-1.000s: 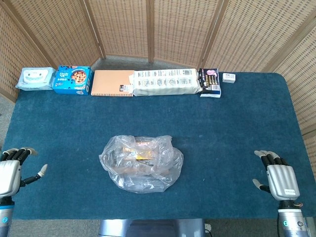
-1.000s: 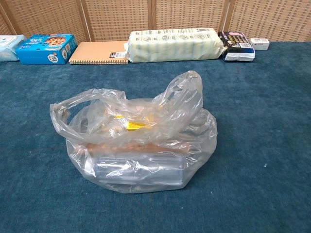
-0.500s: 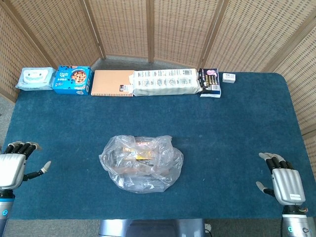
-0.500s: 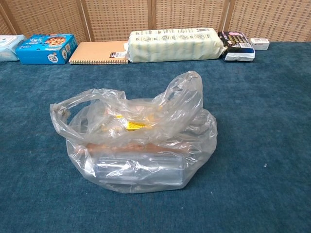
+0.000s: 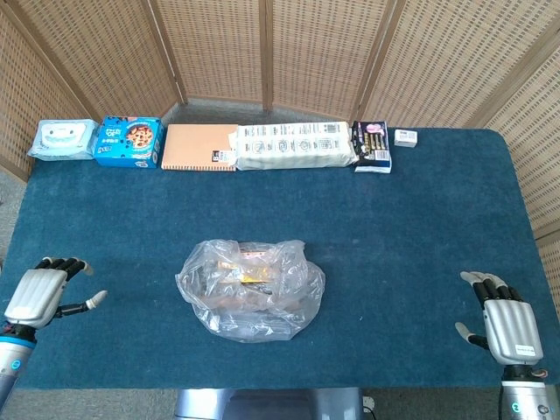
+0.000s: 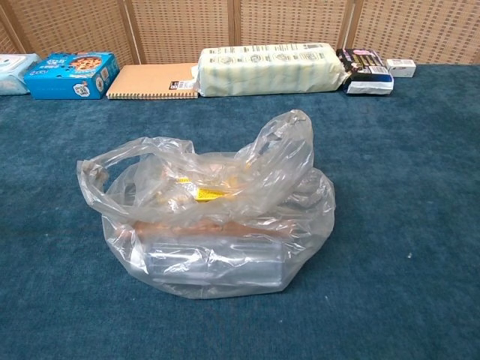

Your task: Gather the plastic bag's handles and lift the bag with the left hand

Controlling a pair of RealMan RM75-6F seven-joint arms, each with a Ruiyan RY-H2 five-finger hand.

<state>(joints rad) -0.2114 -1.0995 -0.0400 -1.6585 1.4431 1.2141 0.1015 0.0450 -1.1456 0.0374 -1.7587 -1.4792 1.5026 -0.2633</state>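
Near edge first: left hand (image 5: pixel 37 296) at lower left of the head view, fingers spread apart, holding nothing, moving low over the blue felt-covered table (image 5: pixel 420 219), well apart from the bag. Right hand (image 5: pixel 506 322) at lower right, fingers also apart and empty, well apart from the bag too. Neither hand shows in the chest view

Crumpled clear plastic bag (image 6: pixel 217 217) sits centre of the table, slightly low in the head view, filling the middle of the chest view. Inside: a clear boxy pack at the bottom, something brownish above it, a yellow-labelled item near the top; exact contents hard to tell. Two handle loops visible in the chest view: left handle loop (image 6: pixel 101 171) flopped out at the bag's left, right handle loop (image 6: pixel 289 139) standing up at upper right of the bag

Handling guess: thin film, soft, slippery, collapses under touch; load looks light to moderate, may shift and tilt on lift. Best hold is through both loops bunched together above the contents, not on the bag wall, which would likely stretch or slide. Loops stand apart, so they need gathering first. Task looks not yet begun

Far edge, left to right: pale blue wipes pack (image 5: pixel 61 140), blue cookie box (image 5: pixel 129 142), orange spiral notebook (image 5: pixel 200 147), long pale green wrapped pack (image 5: pixel 295 145), dark snack packet (image 5: pixel 372 146), small white box (image 5: pixel 406 137); wicker screen panels (image 5: pixel 289 52) behind
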